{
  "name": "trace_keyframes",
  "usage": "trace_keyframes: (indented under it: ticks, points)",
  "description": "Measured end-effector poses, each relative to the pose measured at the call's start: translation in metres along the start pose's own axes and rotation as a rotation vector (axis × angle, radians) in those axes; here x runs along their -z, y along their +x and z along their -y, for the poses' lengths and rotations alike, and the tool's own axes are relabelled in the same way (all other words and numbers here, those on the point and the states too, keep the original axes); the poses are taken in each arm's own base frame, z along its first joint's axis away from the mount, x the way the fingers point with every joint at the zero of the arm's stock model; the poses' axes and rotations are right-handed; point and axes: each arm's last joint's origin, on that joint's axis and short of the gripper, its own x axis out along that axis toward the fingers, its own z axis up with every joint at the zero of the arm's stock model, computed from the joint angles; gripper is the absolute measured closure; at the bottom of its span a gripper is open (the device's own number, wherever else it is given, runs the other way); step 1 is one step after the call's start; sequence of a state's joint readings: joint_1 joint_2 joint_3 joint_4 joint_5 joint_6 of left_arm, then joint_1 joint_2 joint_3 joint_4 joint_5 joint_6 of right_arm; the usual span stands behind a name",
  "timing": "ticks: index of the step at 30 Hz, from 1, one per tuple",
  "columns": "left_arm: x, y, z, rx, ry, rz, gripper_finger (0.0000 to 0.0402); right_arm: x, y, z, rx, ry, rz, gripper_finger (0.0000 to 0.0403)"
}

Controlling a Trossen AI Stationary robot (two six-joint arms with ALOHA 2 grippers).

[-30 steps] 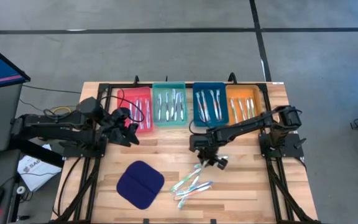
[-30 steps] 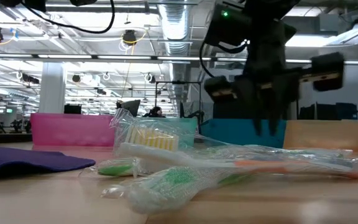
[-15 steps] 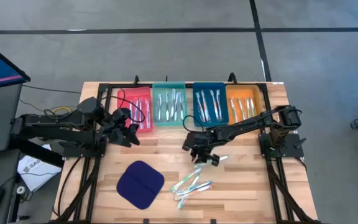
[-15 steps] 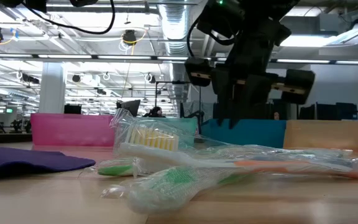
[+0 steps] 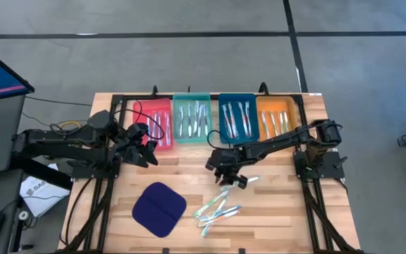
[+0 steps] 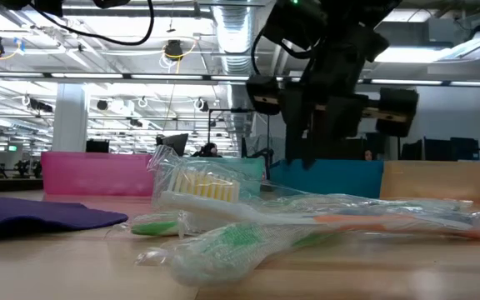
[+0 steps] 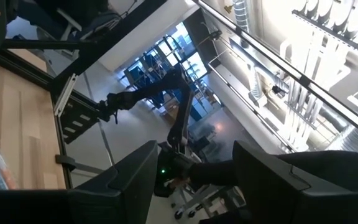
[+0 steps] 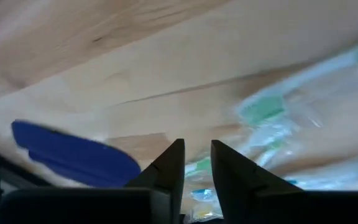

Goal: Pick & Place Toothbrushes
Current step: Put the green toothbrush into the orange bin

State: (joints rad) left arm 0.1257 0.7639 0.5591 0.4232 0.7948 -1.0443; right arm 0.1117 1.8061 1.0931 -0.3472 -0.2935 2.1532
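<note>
Dark and stretched low across the wooden bench point(image 5: 273, 212), the right arm holds its right hand point(image 5: 225, 168) above the boards, fingers nearly closed and empty, just up from the loose pile of clear-wrapped toothbrushes point(image 5: 216, 209). The left hand point(image 5: 145, 144) waits part-open beside the red tray point(image 5: 145, 113), holding nothing.

A pale, light-brown wooden plank table point(image 5: 280, 212) has four plastic trays along its far edge: a red-pink tray point(image 5: 154, 121), a teal-green tray point(image 5: 192, 118) beside it, then a deep blue tray point(image 5: 238, 117) and an orange tray point(image 5: 276, 117). A dark navy rounded cloth pad point(image 5: 159, 209) lies on the table's near side. Next to the pad sit clear-wrapped whitish toothbrushes point(image 5: 217, 209) with teal, green and orange accents. One brush head point(image 6: 208, 188) shows pale yellow bristles. Both arms are black.
</note>
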Motion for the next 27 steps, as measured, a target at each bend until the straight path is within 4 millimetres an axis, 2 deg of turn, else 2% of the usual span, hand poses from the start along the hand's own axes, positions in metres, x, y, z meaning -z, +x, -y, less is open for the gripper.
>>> trace_keyframes:
  ticks: [3,8,12,16,27]
  points:
    - [0.0,0.0,0.0,0.002,0.002,0.002,0.0198,0.0,0.001,0.006,0.055,0.059,0.01,0.0303]
    - [0.0,0.0,0.0,0.003,0.003,0.001,0.0198,0.006,-0.001,0.017,0.122,0.123,0.039,0.0224]
    - [0.0,0.0,0.001,0.007,0.003,-0.005,0.0198,0.012,-0.01,0.023,0.235,0.156,0.122,0.0179]
    - [0.001,0.0,0.001,0.017,0.004,-0.022,0.0198,0.009,-0.017,0.033,0.342,0.189,0.225,0.0169]
    - [0.001,-0.001,0.002,0.037,0.007,-0.051,0.0198,-0.014,-0.013,0.034,0.281,0.217,0.237,0.0168]
